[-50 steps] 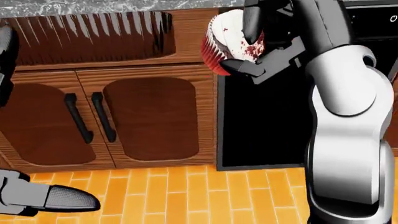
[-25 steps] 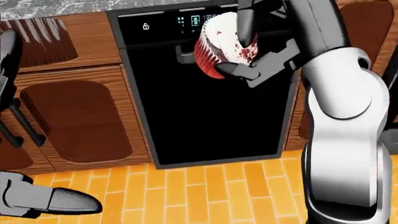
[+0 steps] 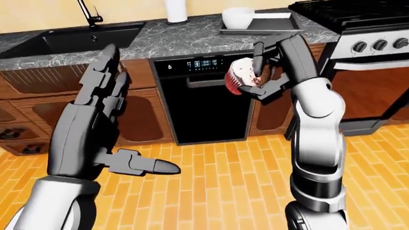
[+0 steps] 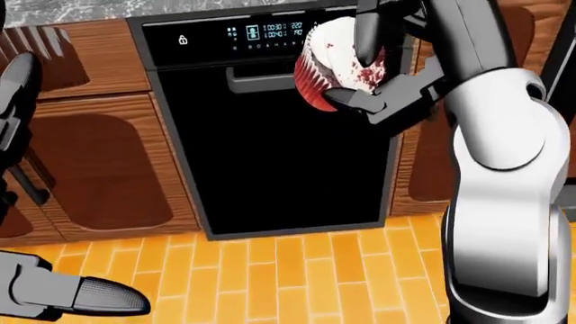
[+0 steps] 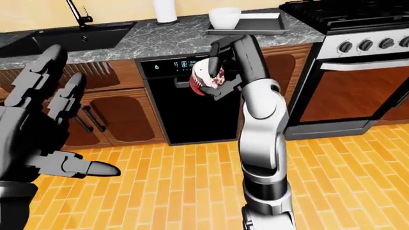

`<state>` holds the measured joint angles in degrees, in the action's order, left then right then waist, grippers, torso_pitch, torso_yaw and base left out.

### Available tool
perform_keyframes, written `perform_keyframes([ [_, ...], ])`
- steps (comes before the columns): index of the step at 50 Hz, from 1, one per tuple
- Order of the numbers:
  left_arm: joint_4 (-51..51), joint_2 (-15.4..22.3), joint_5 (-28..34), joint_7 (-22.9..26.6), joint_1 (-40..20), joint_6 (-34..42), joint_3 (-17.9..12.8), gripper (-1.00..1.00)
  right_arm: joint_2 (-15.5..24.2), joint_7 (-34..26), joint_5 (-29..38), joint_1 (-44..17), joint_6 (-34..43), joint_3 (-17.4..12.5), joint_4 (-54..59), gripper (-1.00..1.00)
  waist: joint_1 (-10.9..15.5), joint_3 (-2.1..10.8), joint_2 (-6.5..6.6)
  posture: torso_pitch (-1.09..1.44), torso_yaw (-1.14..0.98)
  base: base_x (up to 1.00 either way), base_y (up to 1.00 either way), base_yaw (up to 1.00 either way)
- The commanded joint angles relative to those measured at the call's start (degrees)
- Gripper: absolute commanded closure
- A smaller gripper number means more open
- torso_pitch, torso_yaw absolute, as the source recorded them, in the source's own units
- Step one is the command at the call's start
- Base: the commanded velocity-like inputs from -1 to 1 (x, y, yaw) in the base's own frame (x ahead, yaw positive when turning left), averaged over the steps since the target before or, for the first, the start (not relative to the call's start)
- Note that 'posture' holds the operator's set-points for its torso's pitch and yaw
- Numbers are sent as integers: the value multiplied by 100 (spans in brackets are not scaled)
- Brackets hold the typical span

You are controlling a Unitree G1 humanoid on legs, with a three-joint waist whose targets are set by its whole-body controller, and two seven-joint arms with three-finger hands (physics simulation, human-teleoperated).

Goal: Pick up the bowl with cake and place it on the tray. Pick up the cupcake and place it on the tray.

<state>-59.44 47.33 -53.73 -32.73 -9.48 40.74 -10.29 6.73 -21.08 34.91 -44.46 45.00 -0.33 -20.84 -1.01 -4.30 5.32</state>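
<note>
The right hand (image 4: pixel 364 64) is clamped on the cupcake (image 4: pixel 331 62) — its red wrapper points toward the view's left, so it is carried tilted on its side. The tray (image 3: pixel 268 25) sits on the worktop's right end, just beside the stove (image 3: pixel 358 19), above and beyond that hand; the right arm is nearer. A white bowl (image 3: pixel 238 17) already stands in the tray's left part — its contents can't be made out. The left hand (image 3: pixel 96 120) hangs empty, fingers spread.

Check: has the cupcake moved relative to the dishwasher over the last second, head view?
Yes. The whole head view shifted, so the camera moved; the cupcake stays gripped in the right robot hand, now over the dishwasher.
</note>
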Motion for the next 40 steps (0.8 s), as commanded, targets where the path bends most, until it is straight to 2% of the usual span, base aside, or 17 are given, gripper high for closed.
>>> perform_keyframes([
  [1, -56, 75, 73, -65, -81, -166, -154, -100, -8, 28, 19, -208, -193, 36, -222, 100, 5, 80, 113, 0, 0, 30, -16, 0],
  [2, -56, 68, 79, -61, -74, -167, -153, -100, -12, 14, 28, -212, -172, 38, -242, 100, 18, 163, 342, 0, 0, 30, -16, 0],
  [3, -56, 64, 83, -55, -73, -164, -157, -100, -16, 15, 25, -208, -179, 35, -240, 100, 98, 45, 98, 0, 0, 30, -16, 0],
  [4, -56, 50, 89, -51, -77, -153, -159, -100, -18, 29, 14, -190, -215, 30, -220, 100, 33, 33, 159, 0, 0, 29, -15, 0],
  [7, -56, 25, 111, -29, -91, -123, -155, -100, -17, 36, 16, -168, -235, 30, -221, 100, 83, 177, 57, 0, 0, 30, -16, 0],
  [10, -56, 17, 119, -29, -110, -108, -143, -100, -15, 16, 29, -186, -214, 33, -235, 100, 118, 161, -74, 0, 0, 29, -16, 0],
  [15, -56, -37, 221, 33, -59, -128, -115, -100, -22, 41, 8, -157, -272, 20, -207, 100, 210, 208, -449, 0, 0, 29, -16, 0],
  [17, -56, -52, 229, 47, -54, -124, -131, -100, -23, 26, 24, -184, -228, 32, -233, 100, 211, 316, -808, 0, 0, 29, -16, 0],
  [18, -56, -64, 252, 62, -41, -129, -126, -100, -24, 42, 13, -173, -265, 30, -208, 100, 137, 233, -541, 0, 0, 30, -16, 0],
  [19, -56, -75, 274, 77, -28, -133, -123, -100, -26, 48, 12, -173, -277, 32, -198, 100, 166, 188, -622, 0, 0, 29, -15, 0],
  [20, -56, -85, 285, 89, -20, -134, -127, -100, -25, 54, 9, -173, -291, 30, -184, 100, 127, 184, -611, 0, 0, 30, -15, 0],
  [27, -56, -223, 408, 213, -26, -54, -146, -100, -31, 15, 84, -232, -264, 60, -221, 100, 98, 144, -440, 0, 0, 29, -5, 0],
  [31, -56, -333, 532, 320, 7, -18, -155, -100, -46, 35, 93, -228, -318, 52, -161, 100, 21, 191, -192, 0, 0, 30, 0, 0],
  [33, -56, -328, 495, 319, -4, 2, -195, -100, -47, 41, 86, -241, -322, 39, -145, 100, -11, 275, 51, 0, 0, 29, 0, 0],
  [34, -56, -321, 480, 312, -9, 4, -203, -100, -47, 40, 84, -244, -315, 38, -149, 100, 3, 290, -37, 0, 0, 30, 0, 0],
  [36, -56, -298, 465, 295, -9, -10, -194, -100, -47, 44, 82, -243, -317, 42, -147, 100, 15, 146, 87, 0, 0, 29, 0, 0],
  [40, -56, -218, 374, 238, 21, -74, -237, -100, -51, 29, 84, -232, -311, 42, -186, 100, 87, 194, -10, 0, 0, 29, 0, 0],
])
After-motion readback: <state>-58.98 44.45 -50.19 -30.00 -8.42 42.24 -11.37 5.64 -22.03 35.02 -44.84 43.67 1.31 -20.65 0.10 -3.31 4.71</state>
